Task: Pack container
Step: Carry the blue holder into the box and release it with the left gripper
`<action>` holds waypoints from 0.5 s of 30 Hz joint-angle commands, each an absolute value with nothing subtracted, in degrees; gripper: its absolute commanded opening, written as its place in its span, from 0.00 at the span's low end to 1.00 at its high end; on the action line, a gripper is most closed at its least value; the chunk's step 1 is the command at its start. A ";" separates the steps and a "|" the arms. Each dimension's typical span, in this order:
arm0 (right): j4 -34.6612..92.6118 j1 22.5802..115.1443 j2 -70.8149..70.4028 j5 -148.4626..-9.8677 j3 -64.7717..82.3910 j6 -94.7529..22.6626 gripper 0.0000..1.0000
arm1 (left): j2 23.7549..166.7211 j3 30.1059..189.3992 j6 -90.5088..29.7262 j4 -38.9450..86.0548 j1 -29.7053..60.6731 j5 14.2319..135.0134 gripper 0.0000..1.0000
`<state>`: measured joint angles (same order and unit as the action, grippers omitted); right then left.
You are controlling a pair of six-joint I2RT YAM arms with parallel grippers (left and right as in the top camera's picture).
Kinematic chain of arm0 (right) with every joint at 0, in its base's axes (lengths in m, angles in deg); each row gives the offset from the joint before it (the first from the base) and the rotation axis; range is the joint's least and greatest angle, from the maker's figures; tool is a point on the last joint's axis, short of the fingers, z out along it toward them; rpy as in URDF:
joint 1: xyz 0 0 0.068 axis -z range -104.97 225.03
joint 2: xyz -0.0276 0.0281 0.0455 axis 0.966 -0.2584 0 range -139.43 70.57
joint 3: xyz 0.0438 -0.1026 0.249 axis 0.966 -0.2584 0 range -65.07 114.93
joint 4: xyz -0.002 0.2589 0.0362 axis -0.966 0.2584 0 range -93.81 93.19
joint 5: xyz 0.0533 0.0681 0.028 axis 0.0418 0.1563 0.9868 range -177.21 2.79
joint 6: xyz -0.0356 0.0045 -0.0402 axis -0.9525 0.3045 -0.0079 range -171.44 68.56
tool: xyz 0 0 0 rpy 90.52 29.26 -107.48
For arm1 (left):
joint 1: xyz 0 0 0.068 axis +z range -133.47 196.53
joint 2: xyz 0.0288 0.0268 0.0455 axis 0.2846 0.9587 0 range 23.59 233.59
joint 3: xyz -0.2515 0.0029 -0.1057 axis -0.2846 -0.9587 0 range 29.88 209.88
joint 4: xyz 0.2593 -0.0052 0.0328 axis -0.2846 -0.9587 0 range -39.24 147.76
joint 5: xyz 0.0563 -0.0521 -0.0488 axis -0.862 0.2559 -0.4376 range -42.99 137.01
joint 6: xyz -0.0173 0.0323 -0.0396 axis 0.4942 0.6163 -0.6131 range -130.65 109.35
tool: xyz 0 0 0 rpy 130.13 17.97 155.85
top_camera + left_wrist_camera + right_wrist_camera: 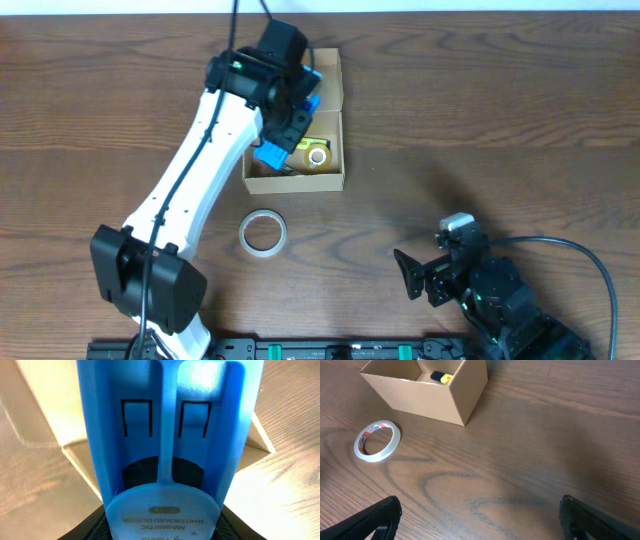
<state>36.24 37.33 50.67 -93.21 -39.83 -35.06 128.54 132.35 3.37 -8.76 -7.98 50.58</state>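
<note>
Overhead, the container [296, 183] is sitting open on the wooden table [480, 120], a little left of centre and toward the far edge, with its flap lid folded back on the far side. A yellow item [316, 153] is lying inside it near the right wall. The left gripper [283, 135] is hanging over the box's left half, its fingers closed on a blue whiteboard duster [269, 158] that is being held above the box. The left wrist view is being filled almost wholly by this duster [165, 435], with pale cardboard showing behind it. A clear tape roll [244, 232] is lying flat on the table just in front of the box, apart from it. The right gripper [412, 275] is resting well apart, near the front right; in its wrist view its fingers [370, 520] are standing wide apart with nothing between them, facing the box [420, 397] and the tape roll [376, 456].
</note>
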 commanded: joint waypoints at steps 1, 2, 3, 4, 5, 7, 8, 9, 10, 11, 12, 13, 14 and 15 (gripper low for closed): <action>36.37 37.60 50.95 -93.40 -40.03 -34.10 0.99 | 129.26 133.05 7.89 -8.06 -8.02 49.31 0.22; 36.37 37.60 50.95 -93.40 -40.03 -34.12 0.99 | 129.85 133.05 8.20 -8.04 -8.02 49.31 0.22; 36.37 37.60 50.95 -93.40 -40.03 -34.12 0.99 | 130.53 133.05 8.55 -8.15 -8.02 49.14 0.22; 36.37 37.60 50.95 -93.40 -40.03 -34.12 0.99 | 131.36 133.05 8.68 -8.21 -8.05 48.72 0.22; 36.37 37.60 50.95 -93.40 -40.03 -34.12 0.99 | 132.14 133.05 8.70 -8.26 -8.09 48.39 0.22; 36.37 37.60 50.95 -93.40 -40.03 -34.12 0.99 | 133.59 133.05 9.79 -8.24 -8.26 48.22 0.22; 36.37 37.60 50.95 -93.40 -40.03 -34.12 0.99 | 134.48 133.05 10.45 -8.08 -8.35 48.22 0.22; 36.37 37.60 50.95 -93.40 -40.03 -34.10 0.99 | 135.44 133.05 10.89 -7.78 -8.55 48.07 0.22; 36.37 37.60 50.95 -93.40 -40.03 -34.10 0.99 | 136.36 133.05 11.32 -7.60 -8.66 48.02 0.22; 36.37 37.60 50.95 -93.40 -40.03 -34.12 0.99 | 137.13 133.05 11.48 -7.54 -8.70 48.02 0.23; 36.37 37.60 50.95 -93.40 -40.03 -34.10 0.99 | 137.89 133.05 11.48 -7.51 -8.79 48.02 0.23; 36.37 37.60 50.95 -93.40 -40.03 -34.12 0.99 | 138.77 133.05 11.45 -7.56 -8.92 48.02 0.22; 36.35 37.60 50.95 -93.40 -40.03 -34.10 0.99 | 139.55 133.05 11.45 -7.65 -9.01 48.02 0.23; 36.37 37.60 50.95 -93.40 -40.03 -34.10 0.99 | 140.25 133.05 11.45 -7.76 -9.14 48.04 0.23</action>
<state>36.26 37.33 50.67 -93.21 -39.83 -35.06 138.88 132.35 10.05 -7.60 -8.68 48.98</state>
